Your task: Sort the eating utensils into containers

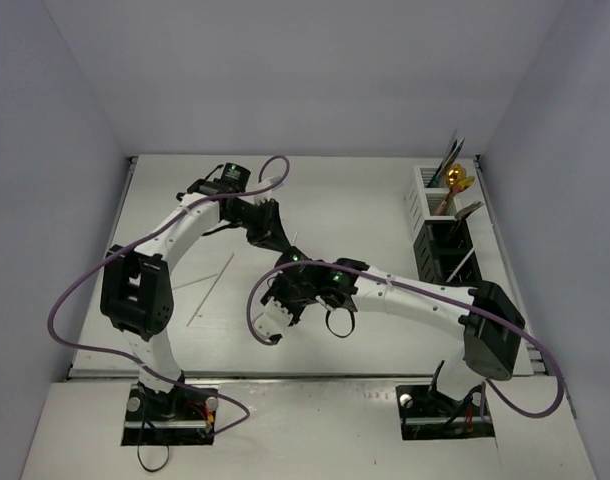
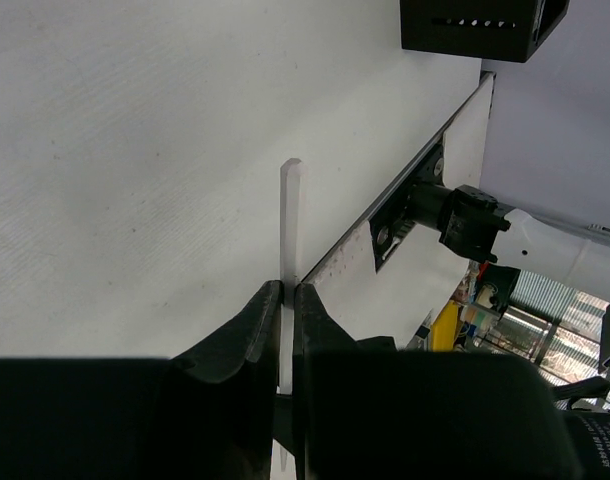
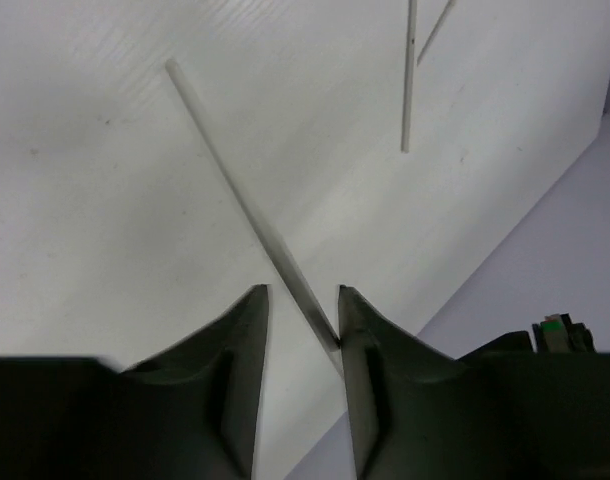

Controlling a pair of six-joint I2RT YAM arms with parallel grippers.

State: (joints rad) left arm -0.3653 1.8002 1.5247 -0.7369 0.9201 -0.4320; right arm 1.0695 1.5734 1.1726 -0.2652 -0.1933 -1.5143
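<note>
My left gripper is shut on a thin pale stick that points out past its fingertips, above the white table. From above, this gripper hangs over the middle of the table. My right gripper is open. Another pale stick runs slantwise between its jaws, its near end against the right finger. Two more sticks lie farther off on the table. At the right edge stand the white container and the black container, holding a gold spoon and other cutlery.
Purple cables loop around both arms. The black container shows at the top of the left wrist view, and the table edge runs beside it. Grey walls close the table in on three sides.
</note>
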